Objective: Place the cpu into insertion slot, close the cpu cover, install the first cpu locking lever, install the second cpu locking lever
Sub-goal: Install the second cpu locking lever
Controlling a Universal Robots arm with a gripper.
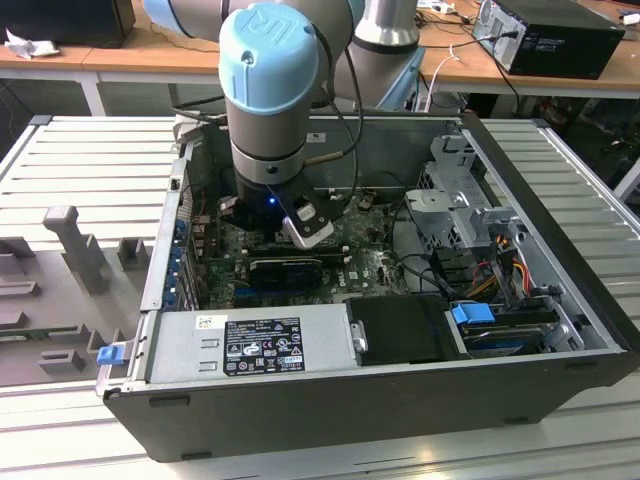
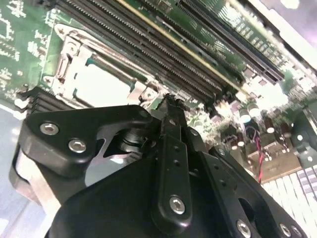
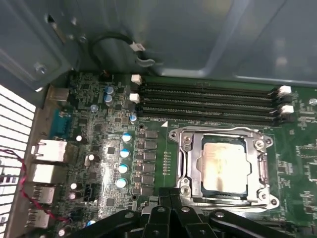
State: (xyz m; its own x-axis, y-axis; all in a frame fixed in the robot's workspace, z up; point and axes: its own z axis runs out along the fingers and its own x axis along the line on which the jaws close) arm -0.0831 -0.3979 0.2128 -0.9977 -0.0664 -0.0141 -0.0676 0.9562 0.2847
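Pale tan-silver square cpu point(image 3: 221, 168) — seated in silver-rimmed insertion slot point(image 3: 185, 166), silver frame cover point(image 3: 257, 166) apparently down. Black claw point(image 3: 171, 198) — fingers together, empty, just beside socket edge. Step: locking levers; needs a precise hook.

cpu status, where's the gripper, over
cpu seated in insertion slot, cpu cover down over it. gripper shut, empty, at the socket's edge. Nothing in the way.

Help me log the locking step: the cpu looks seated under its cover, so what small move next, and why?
Probably ease the claw sideways along the cpu cover's near edge: the cpu sits framed inside, and the claw's tips already meet that rim.
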